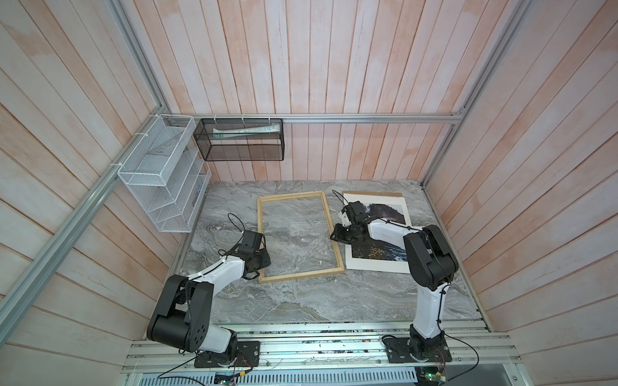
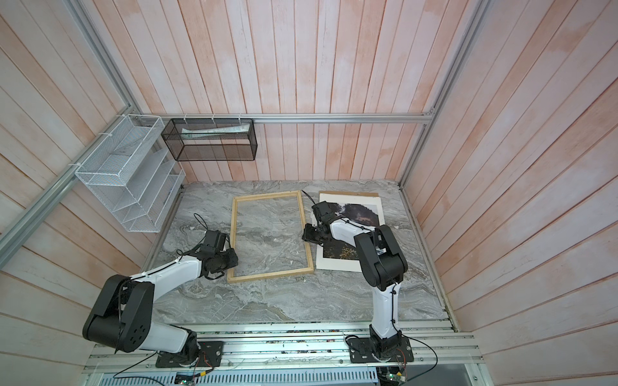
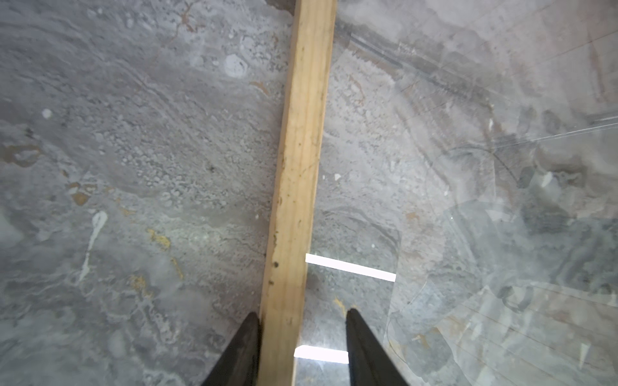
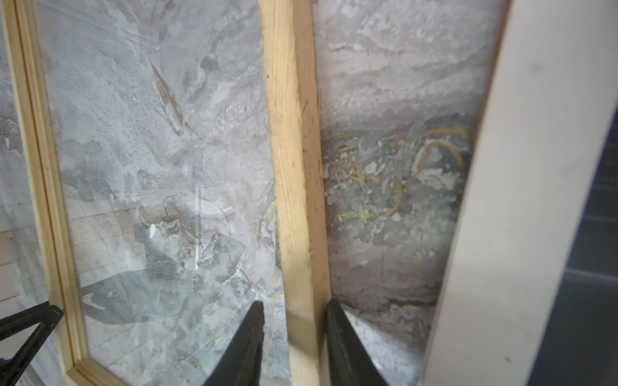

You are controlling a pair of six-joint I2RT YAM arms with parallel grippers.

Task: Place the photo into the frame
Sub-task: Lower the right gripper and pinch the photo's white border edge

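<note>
The left gripper (image 3: 302, 314) holds its jaws apart astride the left wooden rail of the frame (image 1: 301, 274), one finger touching the wood and the other clear of it above the pane. The right gripper (image 4: 294, 304) is likewise parted astride the opposite rail, one finger against it. The frame lies flat on the grey marble tabletop (image 1: 301, 300), and the photo (image 1: 389, 212) lies face up just beside its right side, partly hidden under the right arm.

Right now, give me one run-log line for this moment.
frame flat, empty | photo face up beside frame, not inserted | left gripper open, straddling left rail | right gripper open, straddling right rail
</note>
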